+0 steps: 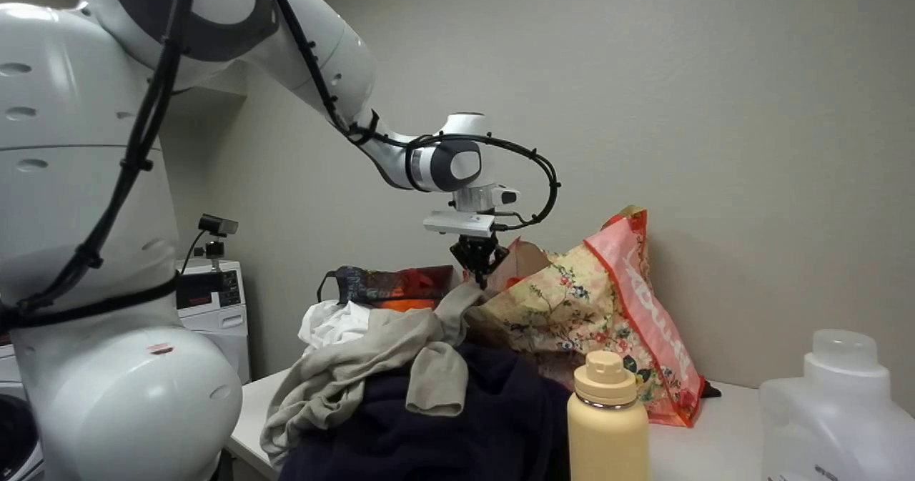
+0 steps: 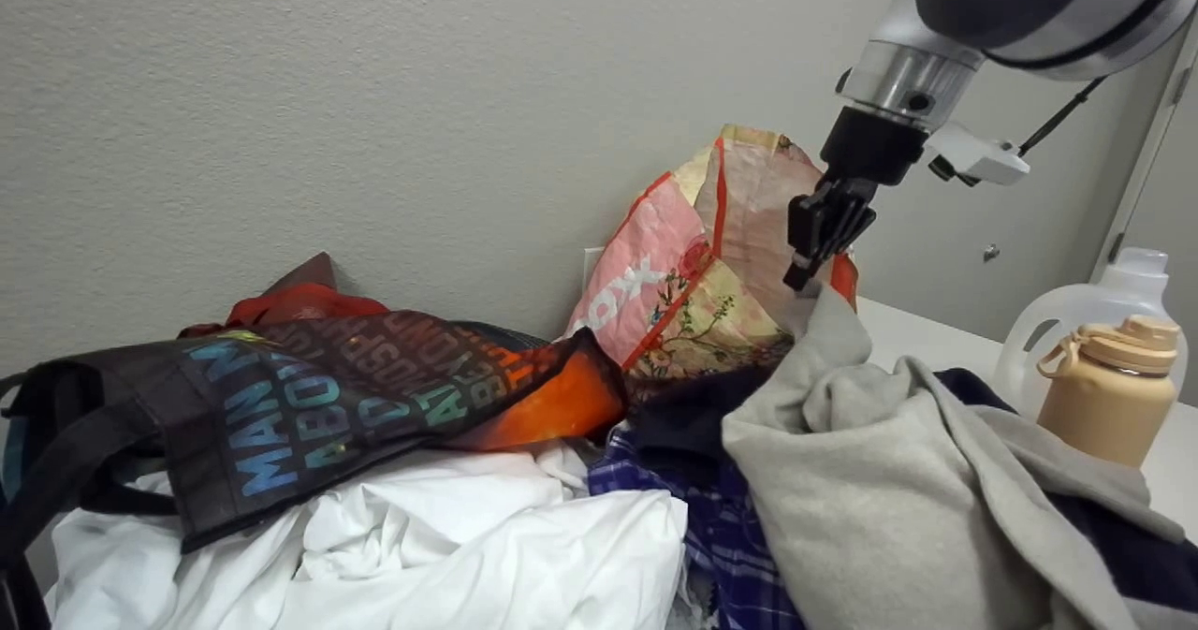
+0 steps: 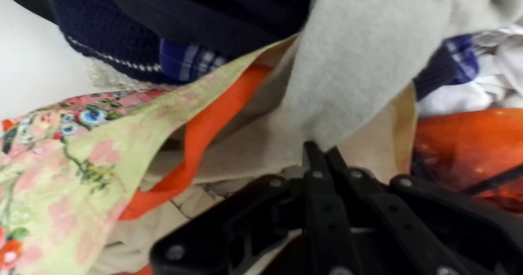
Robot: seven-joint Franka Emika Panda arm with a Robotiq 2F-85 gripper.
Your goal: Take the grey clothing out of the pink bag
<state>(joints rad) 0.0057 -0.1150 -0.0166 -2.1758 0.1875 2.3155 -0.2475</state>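
Note:
The grey clothing (image 1: 386,349) drapes over a pile of dark clothes in front of the pink floral bag (image 1: 572,309). It also shows in an exterior view (image 2: 870,499). One part of it runs up to my gripper (image 1: 482,281) at the bag's mouth. In the wrist view, my gripper (image 3: 320,147) is shut on the end of the grey clothing (image 3: 363,50), above the open pink bag (image 3: 86,160). The cloth lies across the bag's rim and hangs out over it. Whether any of it is still deep inside the bag is hidden.
A yellow bottle (image 1: 607,424) and a translucent jug (image 1: 829,417) stand in front of and beside the bag. A dark printed bag (image 2: 356,405) lies on white clothes (image 2: 487,536). Navy clothes (image 1: 500,417) lie under the grey cloth. A wall (image 1: 715,145) rises behind.

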